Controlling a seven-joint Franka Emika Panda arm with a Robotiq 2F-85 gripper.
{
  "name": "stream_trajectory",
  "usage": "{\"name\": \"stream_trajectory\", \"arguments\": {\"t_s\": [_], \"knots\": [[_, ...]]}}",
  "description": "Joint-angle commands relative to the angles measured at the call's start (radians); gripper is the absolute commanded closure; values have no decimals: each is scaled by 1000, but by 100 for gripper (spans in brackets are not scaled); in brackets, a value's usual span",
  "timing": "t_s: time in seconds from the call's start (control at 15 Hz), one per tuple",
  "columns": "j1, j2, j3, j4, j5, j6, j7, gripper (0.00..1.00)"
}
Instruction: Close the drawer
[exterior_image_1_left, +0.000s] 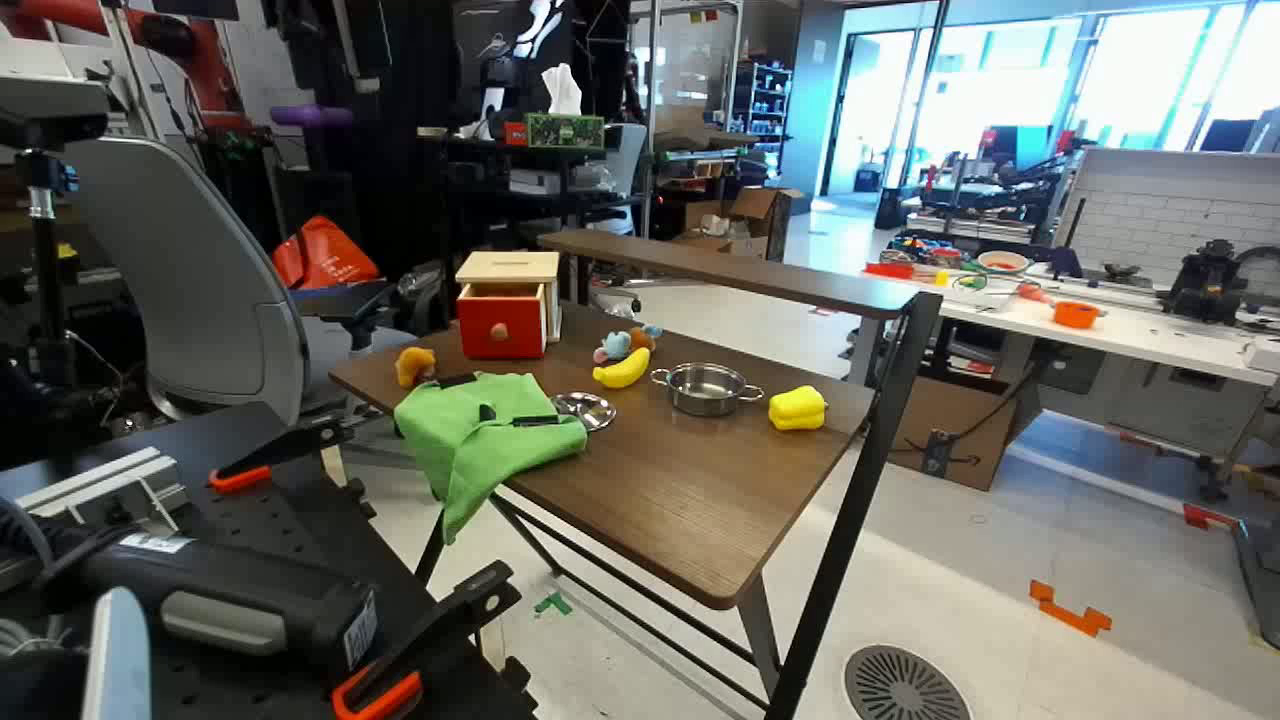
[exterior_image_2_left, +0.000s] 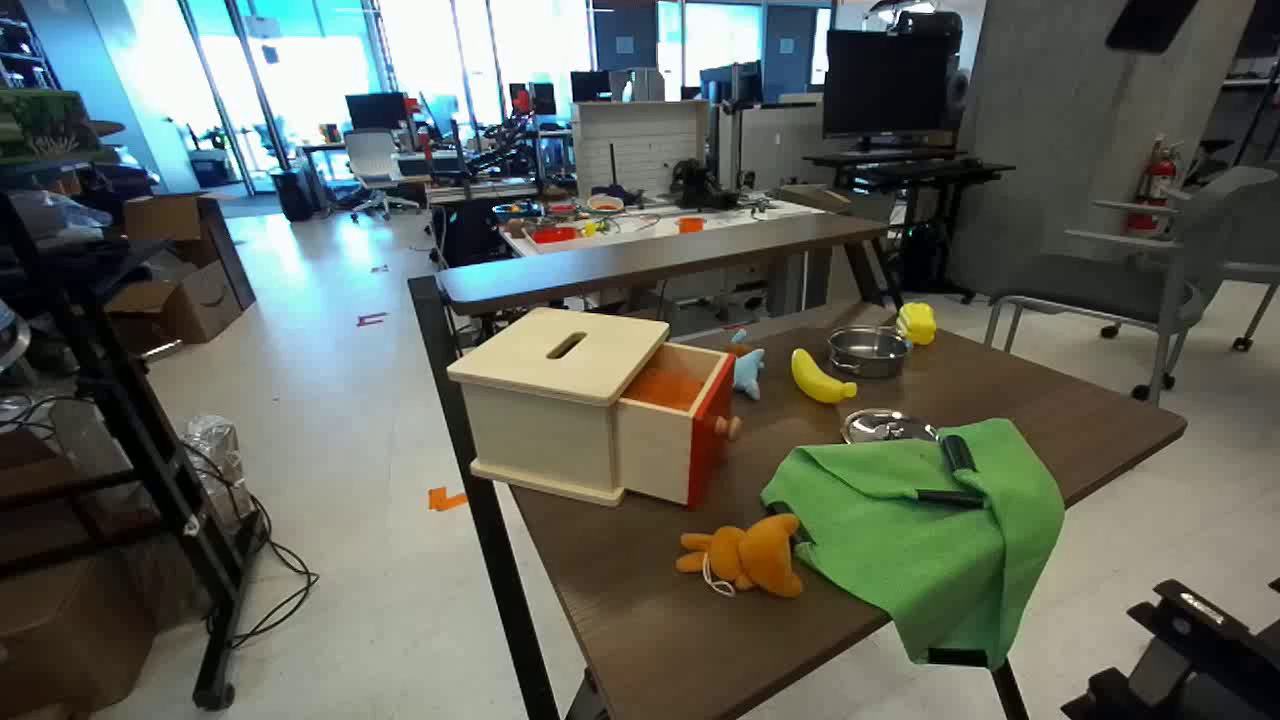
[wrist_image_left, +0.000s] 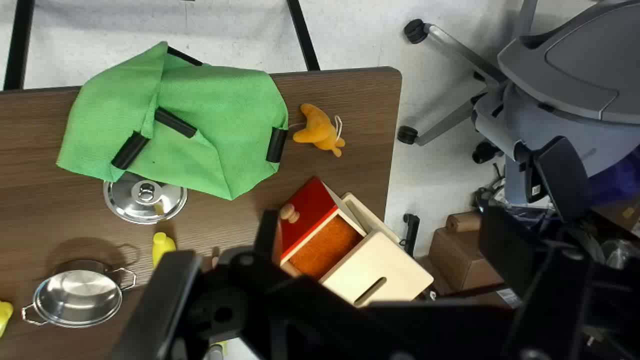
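Observation:
A pale wooden box (exterior_image_1_left: 510, 266) stands at one end of the brown table. It also shows in an exterior view (exterior_image_2_left: 545, 430) and in the wrist view (wrist_image_left: 382, 267). Its drawer has a red front (exterior_image_1_left: 480, 340) with a round wooden knob (exterior_image_1_left: 499, 332). The drawer is pulled partly out, and its orange inside (exterior_image_2_left: 663, 388) shows. In the wrist view the red front (wrist_image_left: 310, 215) faces the upper left. My gripper (wrist_image_left: 380, 220) is open, its dark fingers wide apart, with the box in view between them. The gripper is in an exterior view and touches nothing there.
On the table (exterior_image_1_left: 660, 510) lie an orange plush toy (exterior_image_2_left: 745, 556), a green cloth (exterior_image_2_left: 930, 540), a lid (exterior_image_2_left: 885, 426), a banana (exterior_image_2_left: 822, 378), a blue plush toy (exterior_image_2_left: 748, 372), a steel pot (exterior_image_2_left: 868, 352) and a yellow pepper (exterior_image_2_left: 916, 323). A raised shelf (exterior_image_2_left: 660, 262) runs along one side.

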Motion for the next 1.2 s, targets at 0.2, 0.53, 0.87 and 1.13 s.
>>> {"name": "stream_trajectory", "arguments": {"t_s": [0.2,0.53,0.87,1.13], "knots": [[-36,56,28,39,-73,-24,26,0],[-77,219,37,145,-252,-99,28,0],[-109,460,20,344,-399,-206,-53,0],[-104,643,19,497,-504,-241,-73,0]]}}
